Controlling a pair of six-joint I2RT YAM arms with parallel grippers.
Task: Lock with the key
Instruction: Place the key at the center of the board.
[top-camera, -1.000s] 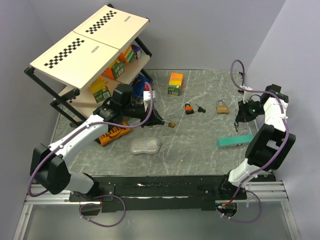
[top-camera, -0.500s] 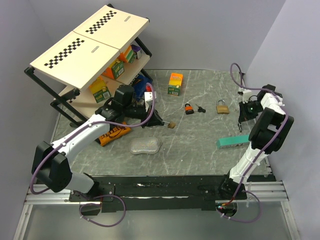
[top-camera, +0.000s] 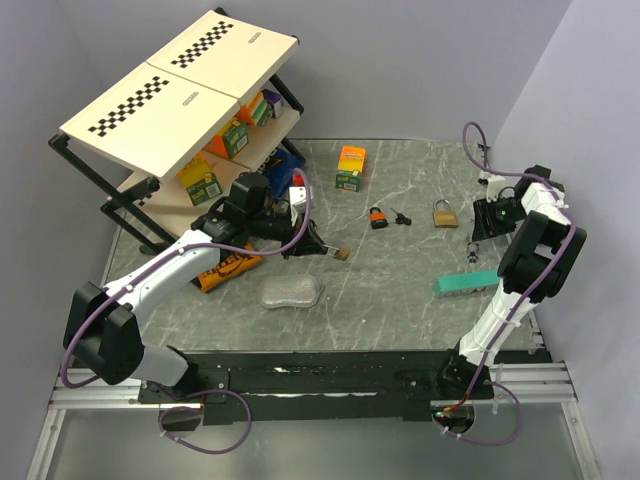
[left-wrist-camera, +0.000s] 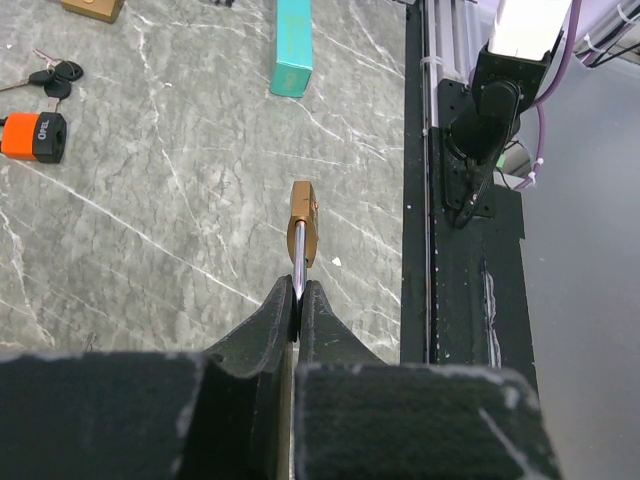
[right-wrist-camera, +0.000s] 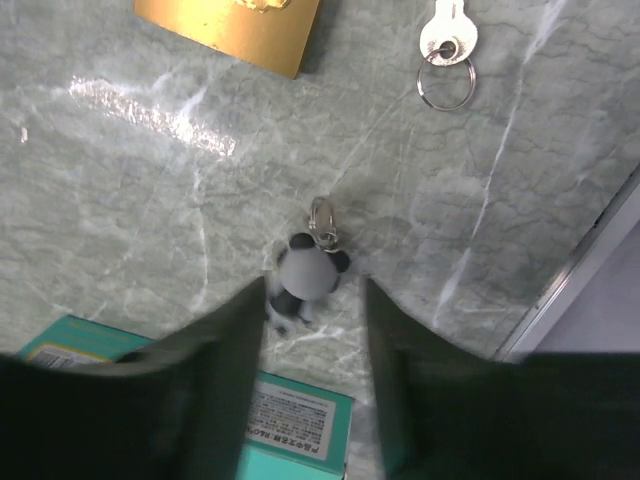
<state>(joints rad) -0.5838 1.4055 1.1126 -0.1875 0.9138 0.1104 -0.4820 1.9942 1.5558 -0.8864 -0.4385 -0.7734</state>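
Padlock (left-wrist-camera: 303, 222) brass, edge-on, shackle in left fingers (left-wrist-camera: 262, 325)

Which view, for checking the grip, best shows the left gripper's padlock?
Left wrist: the brass padlock sits mid-frame, shackle pinched in the left gripper. Top external shows only a speck; right wrist misses it.
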